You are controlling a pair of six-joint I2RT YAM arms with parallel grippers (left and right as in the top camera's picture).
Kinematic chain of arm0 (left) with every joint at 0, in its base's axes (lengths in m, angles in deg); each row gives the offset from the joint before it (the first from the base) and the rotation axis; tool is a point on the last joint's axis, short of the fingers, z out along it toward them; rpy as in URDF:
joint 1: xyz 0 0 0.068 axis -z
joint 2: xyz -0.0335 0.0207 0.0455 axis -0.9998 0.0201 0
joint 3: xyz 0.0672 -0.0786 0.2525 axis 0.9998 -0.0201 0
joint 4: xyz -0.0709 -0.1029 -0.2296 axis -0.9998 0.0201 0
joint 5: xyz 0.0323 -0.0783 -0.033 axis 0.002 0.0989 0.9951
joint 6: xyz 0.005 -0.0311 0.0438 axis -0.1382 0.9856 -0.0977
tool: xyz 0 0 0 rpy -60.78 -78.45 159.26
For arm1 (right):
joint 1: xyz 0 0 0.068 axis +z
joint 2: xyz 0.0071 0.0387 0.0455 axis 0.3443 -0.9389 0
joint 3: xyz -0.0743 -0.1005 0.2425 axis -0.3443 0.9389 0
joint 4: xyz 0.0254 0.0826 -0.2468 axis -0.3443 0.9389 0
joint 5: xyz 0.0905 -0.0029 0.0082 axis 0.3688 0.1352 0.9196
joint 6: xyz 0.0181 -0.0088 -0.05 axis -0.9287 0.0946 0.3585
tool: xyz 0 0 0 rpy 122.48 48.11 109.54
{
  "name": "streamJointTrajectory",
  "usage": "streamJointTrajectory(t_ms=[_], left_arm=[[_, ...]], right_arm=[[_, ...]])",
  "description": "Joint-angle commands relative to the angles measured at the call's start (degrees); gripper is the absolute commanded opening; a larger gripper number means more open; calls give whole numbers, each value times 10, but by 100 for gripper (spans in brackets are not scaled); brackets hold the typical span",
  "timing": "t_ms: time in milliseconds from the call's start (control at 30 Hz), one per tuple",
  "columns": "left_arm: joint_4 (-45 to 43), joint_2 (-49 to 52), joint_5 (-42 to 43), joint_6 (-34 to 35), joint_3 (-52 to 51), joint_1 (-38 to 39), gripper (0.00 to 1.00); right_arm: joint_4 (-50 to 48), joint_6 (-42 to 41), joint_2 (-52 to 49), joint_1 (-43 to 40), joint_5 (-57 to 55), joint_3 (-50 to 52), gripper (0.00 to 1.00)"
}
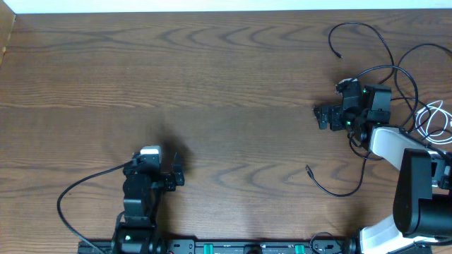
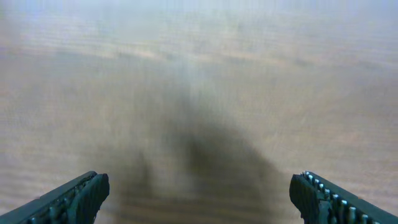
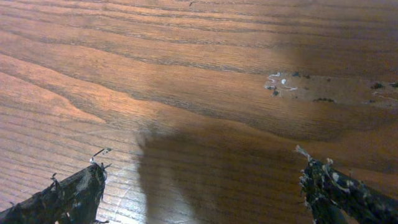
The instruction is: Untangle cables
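The cables lie at the table's right side in the overhead view. One thin black cable point(image 1: 369, 28) loops near the far edge, with its small plug end pointing toward the near side. A second black cable point(image 1: 333, 191) curves along the near right, its plug toward the middle. A white cable point(image 1: 433, 117) is coiled at the right edge, partly under the right arm. My right gripper point(image 1: 320, 116) point(image 3: 202, 180) stands open just left of them, over bare wood. My left gripper point(image 1: 176, 171) point(image 2: 199, 196) is open at the near left, far from the cables, with nothing between its fingers.
The wooden table point(image 1: 212, 85) stretches between the two arms. A worn, scuffed patch point(image 3: 298, 84) marks the wood ahead of the right gripper. The left arm's own thick black cable point(image 1: 70, 194) arcs at the near left. The right arm's white body point(image 1: 395, 144) covers part of the cable area.
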State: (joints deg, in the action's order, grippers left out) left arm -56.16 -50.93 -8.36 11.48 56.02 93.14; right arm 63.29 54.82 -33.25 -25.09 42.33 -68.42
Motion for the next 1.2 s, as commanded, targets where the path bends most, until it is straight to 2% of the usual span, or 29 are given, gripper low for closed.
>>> streamJointTrajectory(t_ms=[0, 467, 1167], left_arm=[[30, -50, -16, -16, -6, 0, 98], [29, -221, -14, -22, -6, 0, 98], [29, -217, -14, -22, -6, 0, 98]], right_arm=[[0, 4, -5, 2, -1, 3, 99], [0, 4, -5, 2, -1, 3, 99], [0, 4, -5, 2, -1, 3, 99]])
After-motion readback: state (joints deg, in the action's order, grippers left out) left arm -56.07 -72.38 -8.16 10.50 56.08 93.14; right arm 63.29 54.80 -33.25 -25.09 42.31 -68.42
